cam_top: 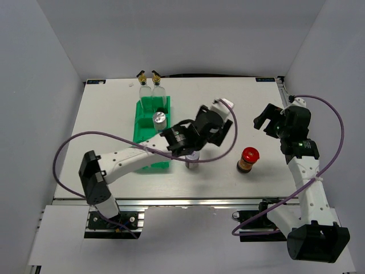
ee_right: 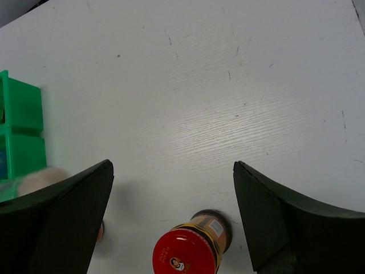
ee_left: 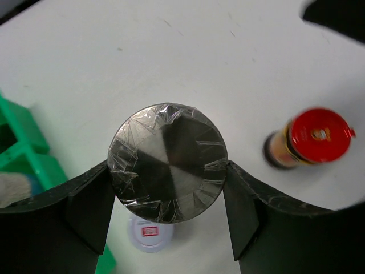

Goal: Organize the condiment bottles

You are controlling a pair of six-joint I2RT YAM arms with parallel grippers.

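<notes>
The table [cam_top: 114,114] is bounded by grey walls at 9, 12 and 3 o'clock; the arm bases sit along its 6 o'clock edge. The green bin [cam_top: 140,132] occupies the left-centre; bare white surface runs from its right wall to the 3 o'clock edge, broken only by the two grippers and two jars.

The left arm is stretched high from 7 o'clock towards the table centre; the left gripper [ee_left: 168,171] is clamped on the dark silver-lidded jar [ee_left: 168,161], one finger pressed against each side of its film-covered lid. A white-lidded jar [ee_left: 149,233] stands on the table just at 6 o'clock of it.

The right arm is raised along the 3 o'clock edge, with its wrist turned inward; the right gripper [ee_right: 171,171] is held with fingers spread wide and nothing between them. The red-lidded brown jar [cam_top: 248,160] stands upright at 7 o'clock of it, apart from both fingers.

The silver-lidded shaker [cam_top: 159,119] is seated in the bin's middle compartment; the two glass bottles [cam_top: 153,91] stand side by side at the bin's 12 o'clock end.
</notes>
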